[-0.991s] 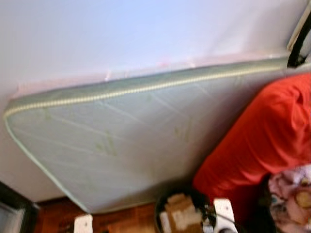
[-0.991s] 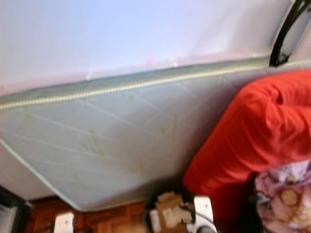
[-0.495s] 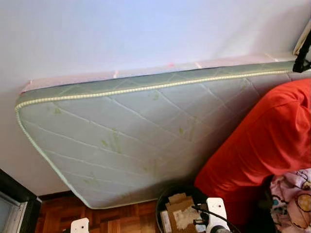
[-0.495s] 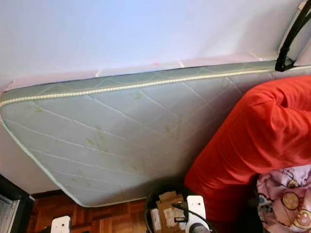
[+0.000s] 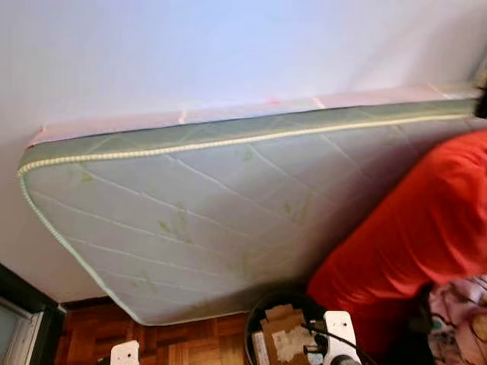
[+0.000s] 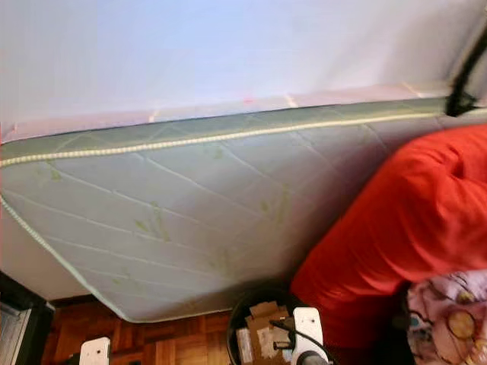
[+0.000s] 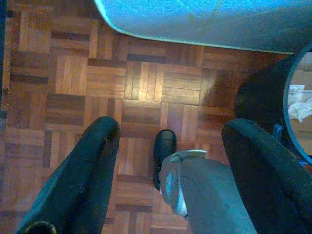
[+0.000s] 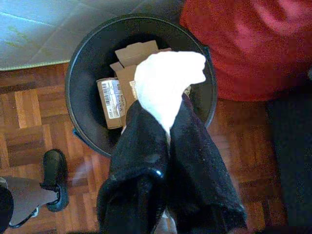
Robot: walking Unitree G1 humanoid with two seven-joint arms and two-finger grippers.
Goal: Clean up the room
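- I see a crumpled white piece of paper or tissue (image 8: 168,85) pinched at the tips of my right gripper (image 8: 168,129); its long axis runs on along the line of the fingers, its broad end pointing away from the wrist and its narrow end wedged between the two black fingers (image 8: 141,146).
- The wad hangs directly above the round black waste bin (image 8: 80,63), over its open mouth and not touching the contents.
- My right gripper is clamped tight on the wad, the fingers pressed together with no gap showing.
- Inside the bin lie flattened brown cardboard pieces (image 8: 136,51) and a small box with a barcode label (image 8: 111,102).
- My left gripper (image 7: 168,139) hovers over the wooden parquet floor (image 7: 141,80) with its fingers (image 7: 90,165) spread wide and nothing between them.
- Under it stand one of my silver legs (image 7: 204,195) and its black foot (image 7: 163,151) on the floor, with the bin rim at the side.
- Just beyond the bin, a pale green quilted mattress (image 5: 198,213) leans on its long edge against the white wall (image 5: 190,53).
- A large red fabric bundle (image 5: 426,228) sits just beside the bin on my right, with a pink patterned cloth (image 6: 449,312) below it.
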